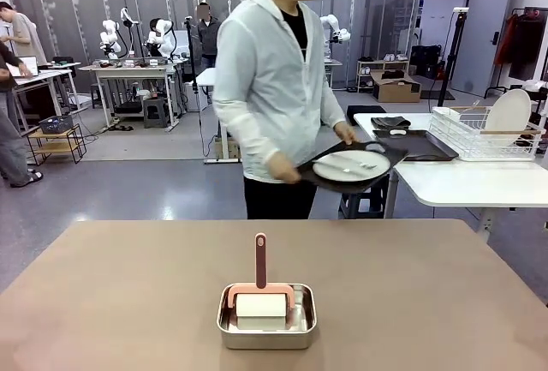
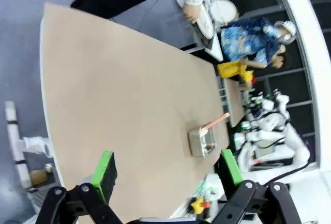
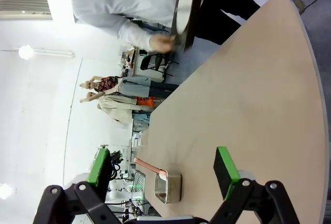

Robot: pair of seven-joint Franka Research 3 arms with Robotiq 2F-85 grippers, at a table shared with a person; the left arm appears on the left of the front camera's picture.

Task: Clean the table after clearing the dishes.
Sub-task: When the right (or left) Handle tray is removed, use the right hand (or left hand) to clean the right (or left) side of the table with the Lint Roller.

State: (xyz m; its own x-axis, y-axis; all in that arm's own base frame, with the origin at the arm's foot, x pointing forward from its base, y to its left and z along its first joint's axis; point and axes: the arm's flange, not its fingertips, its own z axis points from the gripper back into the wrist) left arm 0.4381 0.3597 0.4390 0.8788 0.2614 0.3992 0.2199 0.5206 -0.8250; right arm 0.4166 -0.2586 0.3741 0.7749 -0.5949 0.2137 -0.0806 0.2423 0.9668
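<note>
Steel pan (image 1: 266, 324) with its pink roller (image 1: 260, 261) sits on the table (image 1: 111, 294) ahead of the left fingers (image 2: 106, 168) and right fingers (image 3: 226, 168), both spread empty; handle points away. Person (image 1: 270, 88) carries the plate (image 1: 349, 165) on its tray (image 1: 394, 152) beyond.

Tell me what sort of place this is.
Probably an open lab or workshop hall, not a home: metal-frame workbenches on a grey floor, a white wire dish rack on a white side table, a small steel pan on the large taupe-brown table.

Quick count: one steel pan (image 1: 266, 330), one pink roller (image 1: 260, 290) sitting in it, two dark trays (image 1: 390, 155), two white plates (image 1: 351, 165), one wire rack (image 1: 467, 137).
</note>
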